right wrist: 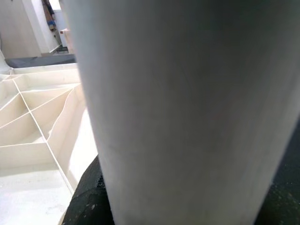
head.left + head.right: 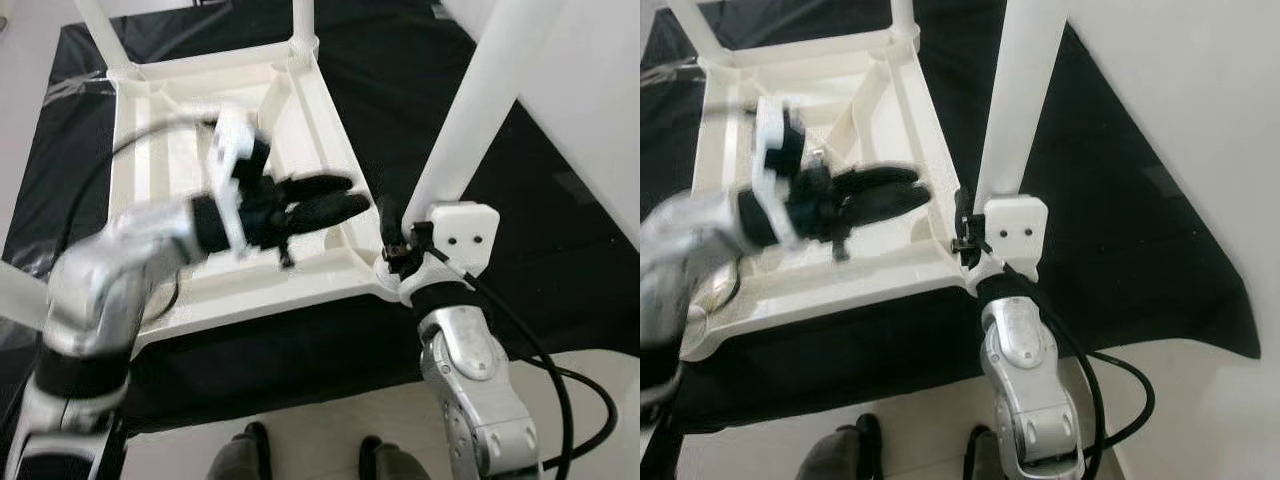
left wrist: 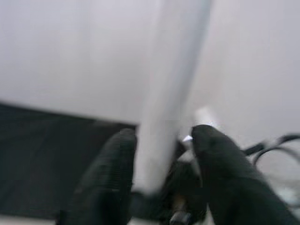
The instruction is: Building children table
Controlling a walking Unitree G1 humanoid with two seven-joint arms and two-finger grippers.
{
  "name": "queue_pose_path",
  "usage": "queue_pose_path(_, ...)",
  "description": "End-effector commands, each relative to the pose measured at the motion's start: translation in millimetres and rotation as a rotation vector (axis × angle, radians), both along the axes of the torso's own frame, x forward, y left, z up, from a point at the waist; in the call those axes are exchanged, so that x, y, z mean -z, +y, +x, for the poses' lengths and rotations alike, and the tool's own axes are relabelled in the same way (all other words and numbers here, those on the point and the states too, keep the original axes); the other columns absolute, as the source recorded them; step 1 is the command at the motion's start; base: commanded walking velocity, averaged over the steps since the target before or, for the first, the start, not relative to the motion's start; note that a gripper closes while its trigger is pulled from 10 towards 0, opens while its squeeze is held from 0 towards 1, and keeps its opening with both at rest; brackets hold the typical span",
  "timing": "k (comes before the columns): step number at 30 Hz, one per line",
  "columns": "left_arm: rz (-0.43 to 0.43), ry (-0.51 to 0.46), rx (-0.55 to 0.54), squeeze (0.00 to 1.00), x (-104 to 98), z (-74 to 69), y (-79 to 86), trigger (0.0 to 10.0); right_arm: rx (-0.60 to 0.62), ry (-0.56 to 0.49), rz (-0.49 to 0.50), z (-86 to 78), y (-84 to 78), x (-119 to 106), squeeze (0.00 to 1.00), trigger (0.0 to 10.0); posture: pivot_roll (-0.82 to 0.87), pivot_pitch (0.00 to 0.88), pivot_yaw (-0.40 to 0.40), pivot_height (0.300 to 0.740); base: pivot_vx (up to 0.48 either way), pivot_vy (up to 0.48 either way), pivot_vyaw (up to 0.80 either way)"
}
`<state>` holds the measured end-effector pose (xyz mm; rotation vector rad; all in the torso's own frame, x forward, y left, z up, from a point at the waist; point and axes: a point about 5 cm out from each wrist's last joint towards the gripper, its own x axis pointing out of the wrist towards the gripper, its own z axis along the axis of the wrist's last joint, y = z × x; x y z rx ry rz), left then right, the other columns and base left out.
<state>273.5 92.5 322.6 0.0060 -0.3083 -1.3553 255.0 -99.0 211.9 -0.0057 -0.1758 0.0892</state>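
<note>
Pale floor [image 2: 330, 430] w/ black sheet [image 2: 330, 350] spread over it. White table top [image 2: 250, 290] lies upside down on sheet.

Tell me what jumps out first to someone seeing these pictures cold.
First, the white table top lying upside down on a black sheet, ribbed underside up, with legs rising from its far corners. Next, the right gripper at the near right corner, against the base of a white table leg that slants up from that corner. The left gripper, blurred, hovers over the underside and points toward that leg, jaws apart.
</note>
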Motion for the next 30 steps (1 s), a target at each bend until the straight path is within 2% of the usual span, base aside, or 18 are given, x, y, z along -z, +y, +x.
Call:
queue_pose_path(1, 0.006, 0.014, 0.109, 1.0, -10, 4.8, -5.2, 10.0, -0.047, 0.276, 0.023, 1.4, 12.0, 49, 0.0, 10.0, 0.05, 0.264, 0.038, 0.74, 0.0, 0.0, 0.0)
queue_pose_path(5, 0.037, 0.0, 0.164, 1.0, -19, 10.8, -9.1, 10.0, -0.055, 0.271, 0.021, 2.1, 14.0, 48, 0.0, 10.0, 0.04, 0.262, 0.041, 0.74, 0.0, 0.0, 0.0)
queue_pose_path(7, 0.095, -0.038, 0.152, 1.0, -24, 25.4, -13.7, 10.0, -0.066, 0.267, 0.023, 2.8, 16.0, 48, 0.0, 10.0, 0.04, 0.262, 0.048, 0.74, 0.0, 0.0, 0.0)
queue_pose_path(8, 0.095, -0.038, 0.152, 1.0, -24, 25.4, -13.7, 10.0, -0.066, 0.267, 0.023, 2.8, 16.0, 48, 0.0, 10.0, 0.04, 0.262, 0.048, 0.74, 0.0, 0.0, 0.0)
queue_pose_path(10, 0.125, -0.07, 0.124, 1.0, -29, 36.8, -18.9, 10.0, -0.073, 0.264, 0.026, 3.3, 17.3, 47, 0.0, 10.0, 0.04, 0.263, 0.051, 0.74, 0.0, 0.0, 0.0)
queue_pose_path(11, 0.133, -0.078, 0.116, 0.93, -31, 41.6, -23.0, 10.0, -0.077, 0.262, 0.027, 3.6, 18.2, 47, 0.0, 10.0, 0.04, 0.262, 0.05, 0.74, 0.0, 0.0, 0.0)
queue_pose_path(12, 0.147, -0.089, 0.109, 0.31, -32, 45.5, -27.9, 10.0, -0.082, 0.26, 0.027, 3.7, 19.0, 47, 0.0, 10.0, 0.04, 0.262, 0.05, 0.74, 0.0, 0.0, 0.0)
queue_pose_path(13, 0.147, -0.089, 0.109, 0.31, -32, 45.5, -27.9, 10.0, -0.082, 0.26, 0.027, 3.7, 19.0, 47, 0.0, 10.0, 0.04, 0.262, 0.05, 0.74, 0.0, 0.0, 0.0)
queue_pose_path(14, 0.158, -0.09, 0.112, 0.0, -34, 49.8, -33.1, 10.0, -0.085, 0.258, 0.027, 4.1, 19.7, 47, 0.0, 10.0, 0.03, 0.263, 0.05, 0.74, 0.0, 0.0, 0.0)
queue_pose_path(18, 0.153, -0.091, 0.141, 0.0, -41, 54.5, -49.6, 10.0, -0.096, 0.252, 0.024, 4.7, 20.9, 46, 0.0, 10.0, 0.03, 0.263, 0.048, 0.74, 0.0, 0.0, 0.0)
queue_pose_path(19, 0.147, -0.123, 0.199, 0.0, -52, 52.5, -69.5, 10.0, -0.103, 0.248, 0.022, 5.1, 21.7, 45, 0.0, 10.0, 0.02, 0.264, 0.05, 0.74, 0.0, 0.0, 0.0)
queue_pose_path(24, 0.151, -0.133, 0.223, 0.0, -56, 51.0, -76.6, 9.8, -0.105, 0.248, 0.02, 5.5, 21.9, 45, 0.0, 10.0, 0.02, 0.264, 0.053, 0.74, 0.0, 0.0, 0.0)
queue_pose_path(25, 0.154, -0.137, 0.234, 0.0, -57, 50.2, -79.9, 7.5, -0.105, 0.248, 0.019, 5.7, 22.1, 45, 0.0, 10.0, 0.02, 0.263, 0.055, 0.74, 0.0, 0.0, 0.0)
queue_pose_path(26, 0.16, -0.146, 0.249, 0.0, -59, 50.8, -83.5, 3.3, -0.106, 0.248, 0.018, 6.0, 22.3, 45, 0.0, 10.0, 0.02, 0.263, 0.056, 0.74, 0.0, 0.0, 0.0)
queue_pose_path(27, 0.16, -0.146, 0.249, 0.0, -59, 50.8, -83.5, 3.3, -0.106, 0.248, 0.018, 6.0, 22.3, 45, 0.0, 10.0, 0.02, 0.263, 0.056, 0.74, 0.0, 0.0, 0.0)
queue_pose_path(28, 0.169, -0.154, 0.262, 0.0, -60, 51.2, -86.1, 0.0, -0.107, 0.248, 0.018, 6.3, 22.5, 45, 0.0, 10.0, 0.02, 0.263, 0.058, 0.74, 0.0, 0.0, 0.0)
queue_pose_path(30, 0.182, -0.168, 0.276, 0.0, -61, 52.9, -88.4, 0.0, -0.106, 0.246, 0.019, 6.8, 22.7, 45, 0.0, 10.0, 0.02, 0.263, 0.059, 0.74, 0.0, 0.0, 0.0)
